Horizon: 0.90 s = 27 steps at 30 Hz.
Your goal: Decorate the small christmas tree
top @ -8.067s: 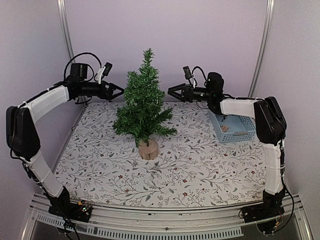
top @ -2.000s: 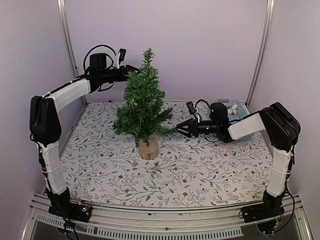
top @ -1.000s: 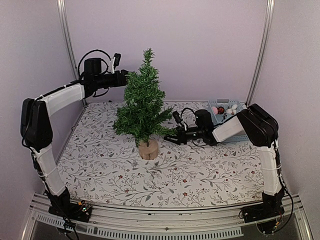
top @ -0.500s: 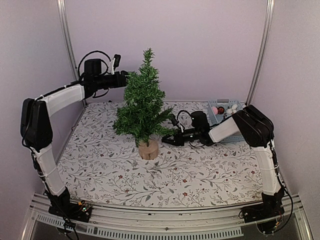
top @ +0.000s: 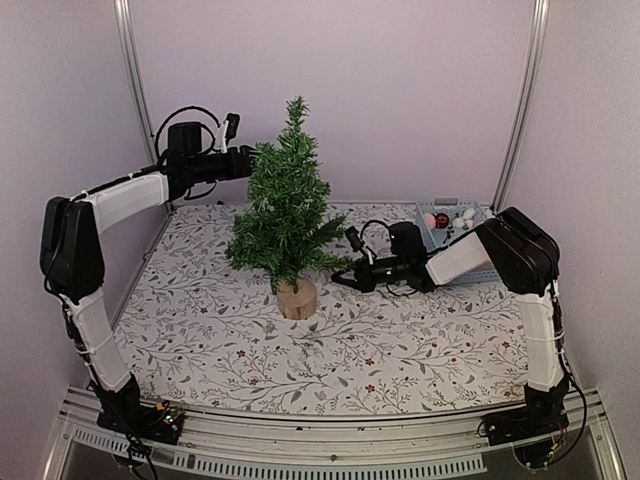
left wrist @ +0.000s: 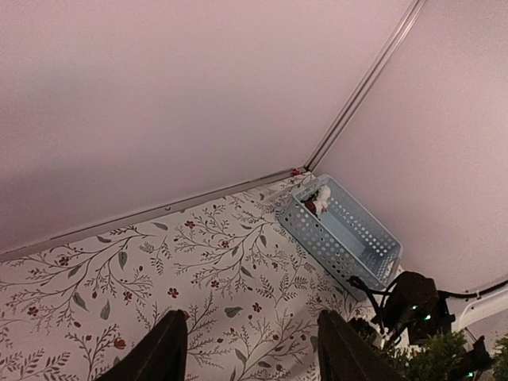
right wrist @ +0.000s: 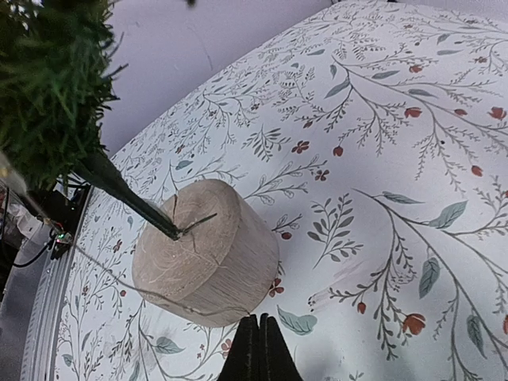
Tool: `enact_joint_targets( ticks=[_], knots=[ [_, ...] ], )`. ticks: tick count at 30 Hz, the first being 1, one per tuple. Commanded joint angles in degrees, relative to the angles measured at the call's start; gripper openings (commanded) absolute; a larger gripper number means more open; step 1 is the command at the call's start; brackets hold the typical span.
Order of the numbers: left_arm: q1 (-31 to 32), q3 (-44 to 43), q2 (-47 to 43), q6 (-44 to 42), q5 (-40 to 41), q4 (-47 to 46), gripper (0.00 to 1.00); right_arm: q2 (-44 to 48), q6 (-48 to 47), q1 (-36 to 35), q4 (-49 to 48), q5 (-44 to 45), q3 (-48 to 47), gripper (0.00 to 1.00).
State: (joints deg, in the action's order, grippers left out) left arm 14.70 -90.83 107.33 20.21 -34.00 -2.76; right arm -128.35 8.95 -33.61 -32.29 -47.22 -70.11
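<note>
Top external view: the small christmas tree point(top: 285, 215) stands upright on its pale stump point(top: 297, 298) near the middle of the flowered tablecloth point(top: 400, 345). The left gripper point(top: 255, 158) is raised at the tree's upper left branches; whether it touches the needles is hard to tell from here. In the left wrist view its 2 fingers point(left wrist: 163, 353) stand apart with only the cloth showing between them. The right gripper point(top: 338, 277) sits low over the cloth, just right of the stump and under the lowest branches. In the right wrist view its fingers point(right wrist: 250, 353) are pressed together with what seems to be a thin light strand between them. They point at the stump without touching it. A blue basket point(top: 478, 268) with a few ornaments point(top: 441, 219) sits at the far right corner.
</note>
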Motion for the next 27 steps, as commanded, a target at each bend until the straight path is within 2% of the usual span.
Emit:
enact_joint_targets(
  ticks=[1,8,13,18,20,27],
  knots=[
    [-0.63,1.62,-2.58,0.58,-0.11,-2.31,0.57,6.85,0.42,2.77,-1.76,3.01,2.97,0.0],
    [-0.75,3.27,-3.99,0.76,1.42,-2.94,0.61,13.66,0.93,5.69,-2.32,5.69,5.75,0.0],
    [-0.82,5.32,-5.81,0.76,3.04,-3.29,0.68,18.97,1.24,7.24,-1.7,6.88,6.53,0.0],
    [-0.9,7.84,-8.32,1.02,5.02,-3.47,0.83,24.02,-0.17,7.35,1.91,6.78,6.91,0.0],
    [-0.99,9.28,-9.97,1.11,6.67,-3.88,0.98,26.18,-0.4,7.37,3.32,6.52,7.5,0.0],
    [-1.01,14.27,-15.82,1.18,10.64,-4.82,0.99,33.71,-1.91,5.68,10.53,6.81,10.37,0.0]
  ],
)
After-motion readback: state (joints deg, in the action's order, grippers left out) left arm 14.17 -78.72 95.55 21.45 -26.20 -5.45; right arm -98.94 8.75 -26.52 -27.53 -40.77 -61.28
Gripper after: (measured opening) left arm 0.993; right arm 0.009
